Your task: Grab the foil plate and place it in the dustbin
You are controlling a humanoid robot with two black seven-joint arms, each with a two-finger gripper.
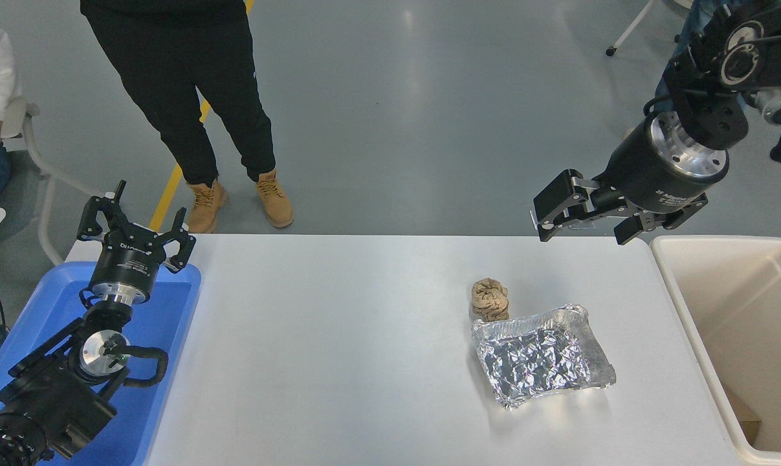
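My right pincer [581, 226] hangs wide open and empty above the table's far edge, poised for the foil plate [543, 356] lying near the right edge beside the dustbin [688, 304].

Glossy grey floor [429, 116] with a yellow line [170, 188]; white chair legs [629, 29] at upper right.

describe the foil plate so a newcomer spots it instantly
Start at the cream dustbin on the white table's right end. Just left of it lies the foil plate, a shiny, crinkled silver tray. The neighbouring brown paper ball at its far corner is small and dull.
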